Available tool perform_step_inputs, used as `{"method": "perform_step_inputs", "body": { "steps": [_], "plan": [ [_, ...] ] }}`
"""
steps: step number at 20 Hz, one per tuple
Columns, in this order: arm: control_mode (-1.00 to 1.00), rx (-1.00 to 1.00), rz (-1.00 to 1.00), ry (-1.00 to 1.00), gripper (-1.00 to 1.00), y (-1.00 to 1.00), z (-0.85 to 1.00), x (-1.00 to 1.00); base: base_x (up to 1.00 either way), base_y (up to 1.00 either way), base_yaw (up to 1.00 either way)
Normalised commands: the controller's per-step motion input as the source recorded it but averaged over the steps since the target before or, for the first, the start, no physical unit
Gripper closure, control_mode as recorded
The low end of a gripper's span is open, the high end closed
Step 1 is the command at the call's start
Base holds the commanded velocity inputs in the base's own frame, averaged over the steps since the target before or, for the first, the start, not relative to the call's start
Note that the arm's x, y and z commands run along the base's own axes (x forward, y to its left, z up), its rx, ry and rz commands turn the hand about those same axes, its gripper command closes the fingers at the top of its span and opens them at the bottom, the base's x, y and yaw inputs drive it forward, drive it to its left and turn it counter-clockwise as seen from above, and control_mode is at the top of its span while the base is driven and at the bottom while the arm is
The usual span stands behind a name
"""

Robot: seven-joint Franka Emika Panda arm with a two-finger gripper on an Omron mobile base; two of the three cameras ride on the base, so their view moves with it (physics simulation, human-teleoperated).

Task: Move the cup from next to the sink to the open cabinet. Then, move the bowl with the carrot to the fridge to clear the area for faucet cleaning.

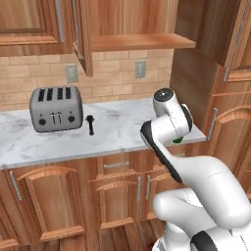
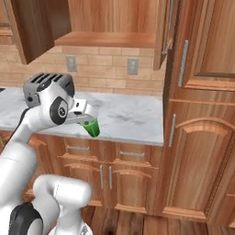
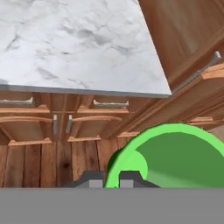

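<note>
- Gripper (image 2: 87, 123) is closed tight on the cup (image 2: 91, 127), pinching its rim; in the hand view the fingertips (image 3: 127, 176) sit at the green rim (image 3: 175, 129), with the cup's open mouth facing the camera.
- Cup is off the counter, tilted, and hangs in front of the counter (image 1: 112, 130) edge, above the base cabinets (image 2: 110, 170).
- Beyond it, on the marble, stand a toaster (image 1: 55, 108) and a small dark utensil (image 1: 90, 122), both well apart from the cup.
- Farthest and higher up, the open cabinet (image 1: 142, 41) shows its bare wooden shelf, with its door (image 1: 84, 37) swung out.
- Judgement: the first step is partly done. The cup is picked up and carried, but not yet raised and set on the shelf.
- Still left after that: the whole bowl-and-carrot move to the fridge.
</note>
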Motion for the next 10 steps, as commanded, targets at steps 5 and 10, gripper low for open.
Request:
{"method": "perform_step_inputs", "body": {
  "steps": [5,10],
  "plan": [
    [1.0,0.0,0.0,0.0,1.0,0.0,0.0,0.0,0.85,-0.29,0.0],
    [1.0,0.0,0.0,0.0,1.0,0.0,0.0,0.0,0.92,0.1,0.0]
  ]
}}
